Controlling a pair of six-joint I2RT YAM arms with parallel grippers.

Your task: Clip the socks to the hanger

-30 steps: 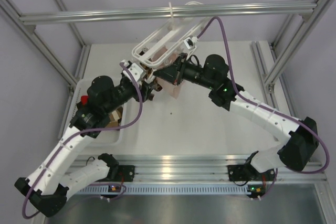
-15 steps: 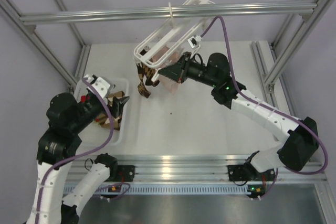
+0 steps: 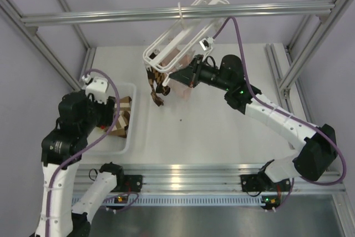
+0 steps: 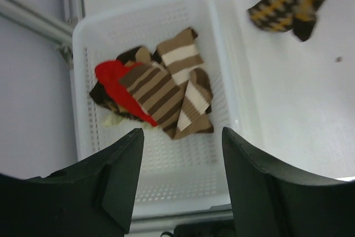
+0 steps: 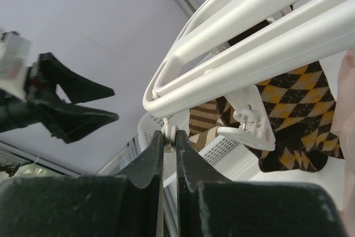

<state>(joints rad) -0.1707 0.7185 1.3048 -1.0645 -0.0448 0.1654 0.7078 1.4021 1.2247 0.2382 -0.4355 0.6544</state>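
You have three views, placed here by the white basket [image 3: 131, 129].

- **Top external:** this camera sits high behind the arm bases. It looks down over the whole table from far off, with the basket at left.
- **Left wrist:** this one looks nearly straight down into the basket [image 4: 144, 5] from close above. The spread left gripper [image 4: 182, 137] edges the bottom of the view.
- **Right wrist:** this camera sits to the right of the basket and looks across, very close under the hanger [image 5: 249, 31]. A corner of the basket [image 5: 224, 147] shows behind.

All three views share the basket and the diamond-patterned sock [image 3: 157, 86].
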